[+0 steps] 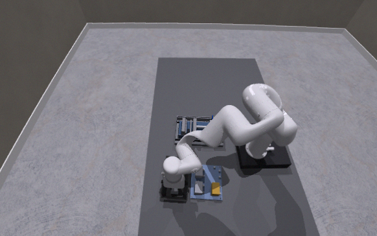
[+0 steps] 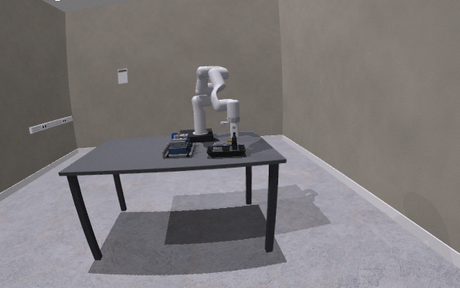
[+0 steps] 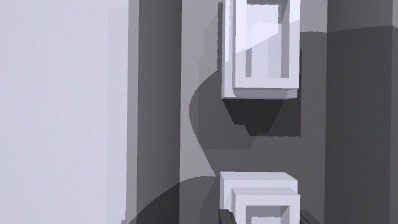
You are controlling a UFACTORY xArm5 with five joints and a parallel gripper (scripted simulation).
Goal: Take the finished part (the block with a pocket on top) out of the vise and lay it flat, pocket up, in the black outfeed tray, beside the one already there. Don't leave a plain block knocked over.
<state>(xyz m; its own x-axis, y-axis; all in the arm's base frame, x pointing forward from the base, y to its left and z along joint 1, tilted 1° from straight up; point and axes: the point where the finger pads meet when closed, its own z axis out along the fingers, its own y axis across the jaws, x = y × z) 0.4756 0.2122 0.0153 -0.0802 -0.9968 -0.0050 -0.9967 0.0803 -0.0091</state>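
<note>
While clamped on the finished part [image 3: 260, 200], the gripper [image 2: 234, 139] hangs over the black outfeed tray [image 2: 215, 154].

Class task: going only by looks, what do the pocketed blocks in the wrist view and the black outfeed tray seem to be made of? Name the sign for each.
Pocketed block lying in the tray: likely machined aluminium; pale grey, matt, crisp square edges. The held block in the gripper looks the same. Black outfeed tray: possibly plastic or painted metal; flat dark surface with no shine, so the look leaves it open.
</note>
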